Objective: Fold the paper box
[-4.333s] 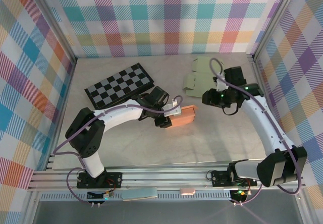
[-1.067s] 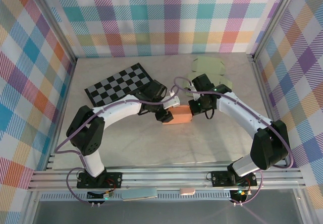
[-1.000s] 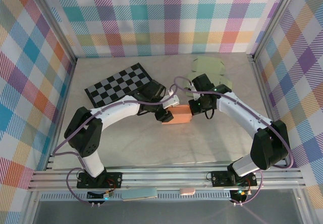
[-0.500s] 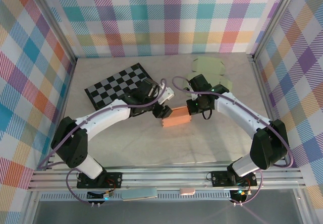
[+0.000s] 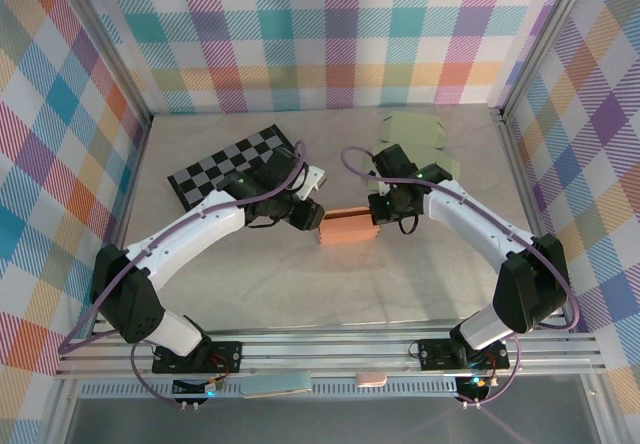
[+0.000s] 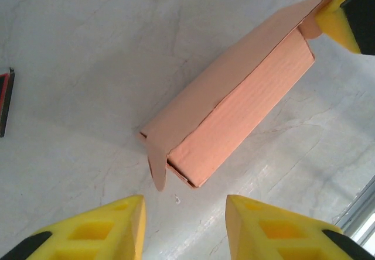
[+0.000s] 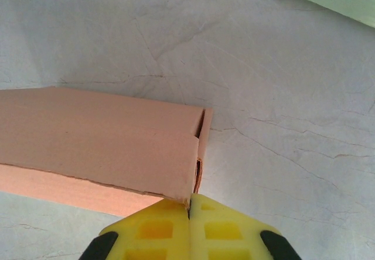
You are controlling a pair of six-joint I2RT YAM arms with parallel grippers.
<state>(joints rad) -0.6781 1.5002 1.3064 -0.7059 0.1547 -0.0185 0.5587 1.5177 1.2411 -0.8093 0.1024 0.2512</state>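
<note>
Salmon-orange cardboard box [image 5: 348,228] held up above mid-table, left gripper [image 6: 184,225] jaws apart just short of its left end, right gripper [image 7: 189,225] jaws together against its right-end flap, black-and-grey checkerboard [image 5: 215,167] partly hidden behind the left arm.

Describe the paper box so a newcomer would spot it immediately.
Find the checkerboard on the table, far left. Just right of it, held up above mid-table, is the paper box. It alone is salmon-orange and folded into a long block; the pale green cardboard behind it lies flat.
</note>
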